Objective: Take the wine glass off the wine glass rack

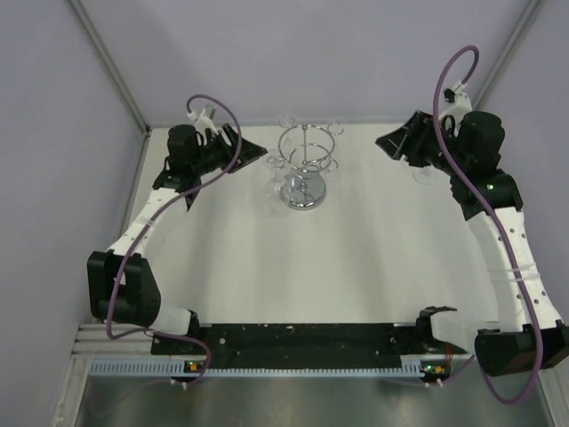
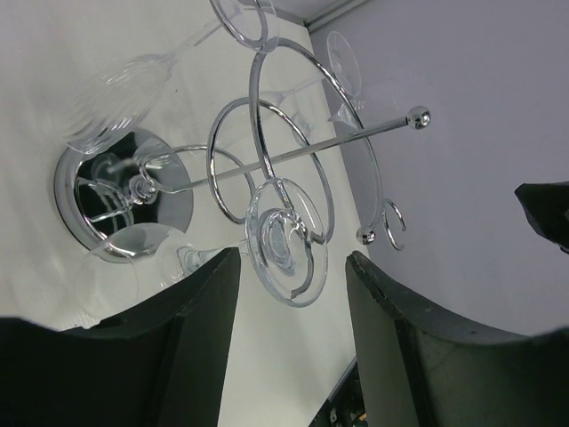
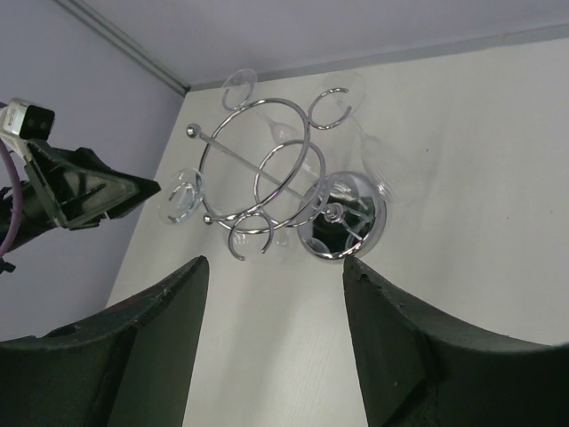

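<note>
One chrome wine glass rack [image 1: 305,182] stands at the far middle of the white bench [image 1: 356,267], mirrored round base down. Several clear glasses hang upside down from its wire loops; I cannot count them surely. One left claw [image 2: 292,258] is spread wide at the rack's left side, its fingertips just short of the foot of one hanging wine glass [image 2: 284,253], which sits in its loop. One right claw [image 3: 274,267] is likewise spread wide, holding nothing, well right of the rack.
</note>
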